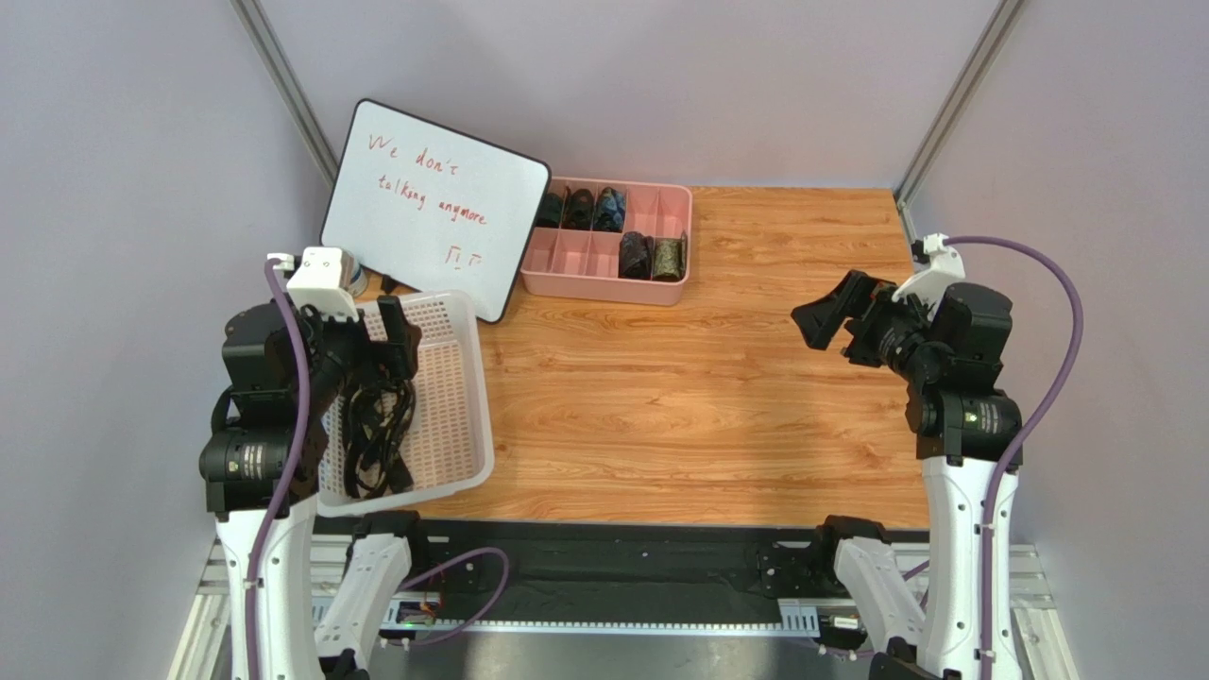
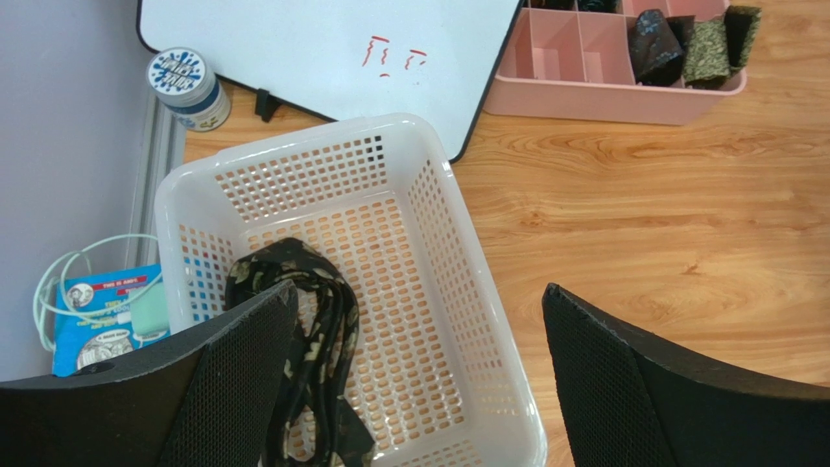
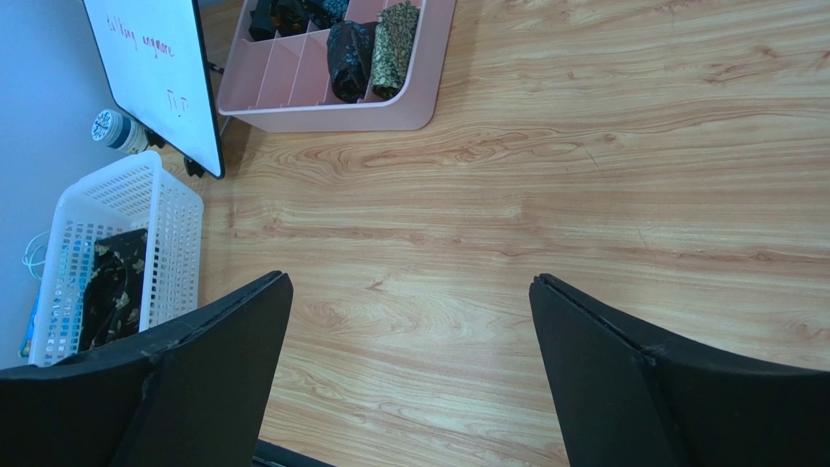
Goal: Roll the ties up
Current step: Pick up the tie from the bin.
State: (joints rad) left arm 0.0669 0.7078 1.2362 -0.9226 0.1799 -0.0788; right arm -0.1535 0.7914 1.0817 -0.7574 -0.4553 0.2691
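Above the white basket (image 2: pixel 302 146) holding a loose patterned tie (image 2: pixel 292 268), the left gripper (image 2: pixel 417 360) gaped wide, empty; the right gripper (image 3: pixel 407 341), equally wide, hung over the wooden table (image 3: pixel 604 195).

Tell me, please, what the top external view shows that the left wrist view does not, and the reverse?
Only the top external view: the right arm, the purple cables and the whole red handwriting on the white rectangular whiteboard. Only the left wrist view: a blue printed packet with a pale looped cord. Both: the white perforated plastic basket holding a loose dark patterned necktie, and the pink divided plastic tray with rolled ties.
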